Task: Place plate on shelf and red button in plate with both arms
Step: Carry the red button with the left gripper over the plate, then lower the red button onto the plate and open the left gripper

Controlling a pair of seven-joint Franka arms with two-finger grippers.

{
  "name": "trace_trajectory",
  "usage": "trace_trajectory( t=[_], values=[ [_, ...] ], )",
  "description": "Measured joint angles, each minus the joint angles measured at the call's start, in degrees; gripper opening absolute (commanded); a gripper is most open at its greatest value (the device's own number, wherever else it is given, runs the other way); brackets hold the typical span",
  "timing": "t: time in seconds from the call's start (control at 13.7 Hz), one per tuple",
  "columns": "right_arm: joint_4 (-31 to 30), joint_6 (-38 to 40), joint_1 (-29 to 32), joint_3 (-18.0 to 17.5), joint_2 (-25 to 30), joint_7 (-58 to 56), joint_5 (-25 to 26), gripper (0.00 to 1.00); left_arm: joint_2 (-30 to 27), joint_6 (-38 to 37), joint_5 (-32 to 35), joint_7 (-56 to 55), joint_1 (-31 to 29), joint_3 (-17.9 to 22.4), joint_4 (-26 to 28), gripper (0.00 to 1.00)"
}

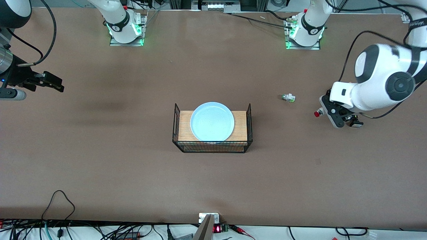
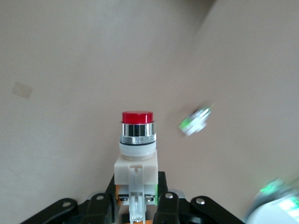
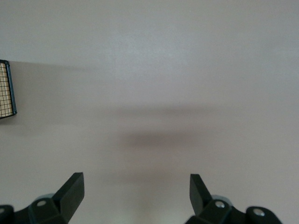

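wire rack (image 1: 212, 146), green button (image 1: 288, 97)

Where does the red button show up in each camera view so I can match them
Front view: red button held in the left gripper, above the table toward the left arm's end.
Left wrist view: red button centred, clamped between the gripper's fingers.
Right wrist view: not in it.
Shared landmark: the green-capped button lying on the table, blurred in the left wrist view.
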State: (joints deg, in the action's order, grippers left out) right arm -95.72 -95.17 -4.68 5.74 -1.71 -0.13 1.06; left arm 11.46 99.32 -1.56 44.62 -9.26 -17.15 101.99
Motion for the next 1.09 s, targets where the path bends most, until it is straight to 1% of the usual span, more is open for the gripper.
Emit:
trace_trajectory(
  t=[0.15, 0.29, 0.36, 0.44, 0.51, 0.66, 0.73, 0.88, 1.09],
  values=[
    [0.4, 0.0, 0.0, 0.0, 0.0, 0.0, 0.0, 1.00, 0.1, -4.2, -3.7, -15.0, 0.2, -4.1, -5.5, 0.05],
    [0.6, 0.1, 0.0, 0.0, 0.0, 0.0, 0.0, 1.00, 0.9, -4.3, -5.7, -30.0, 0.9, -9.5, -8.5, 0.05],
    [0.6, 0.1, 0.0, -0.1, 0.0, 0.0, 0.0, 1.00, 1.8, -3.5, -6.0, -36.0, 2.2, -11.6, -10.0, 0.05],
    [0.6, 0.1, 0.0, -0.1, 0.0, 0.0, 0.0, 1.00, 3.2, -1.9, -6.1, -40.8, 4.2, -12.7, -11.5, 0.05],
    [0.6, 0.1, 0.0, -0.1, 0.0, 0.0, 0.0, 1.00, 4.8, 0.9, -6.1, -45.2, 7.2, -13.0, -12.8, 0.05],
    [0.7, 0.1, 0.0, -0.1, 0.0, 0.0, 0.0, 1.00, 8.5, 9.4, -6.1, -54.1, 13.5, -13.1, -13.9, 0.05],
    [0.7, 0.1, 0.0, -0.1, 0.0, 0.0, 0.0, 1.00, 12.3, 17.2, -5.5, -58.3, 17.4, -13.0, -13.9, 0.05],
    [0.7, 0.1, 0.0, -0.1, 0.0, 0.0, 0.0, 1.00, 16.9, 24.1, -2.7, -59.1, 19.4, -12.9, -14.0, 0.05],
    [0.7, 0.1, 0.0, -0.1, 0.0, 0.0, 0.0, 1.00, 23.2, 31.6, 3.4, -59.1, 20.8, -12.8, -14.3, 0.06]
  ],
)
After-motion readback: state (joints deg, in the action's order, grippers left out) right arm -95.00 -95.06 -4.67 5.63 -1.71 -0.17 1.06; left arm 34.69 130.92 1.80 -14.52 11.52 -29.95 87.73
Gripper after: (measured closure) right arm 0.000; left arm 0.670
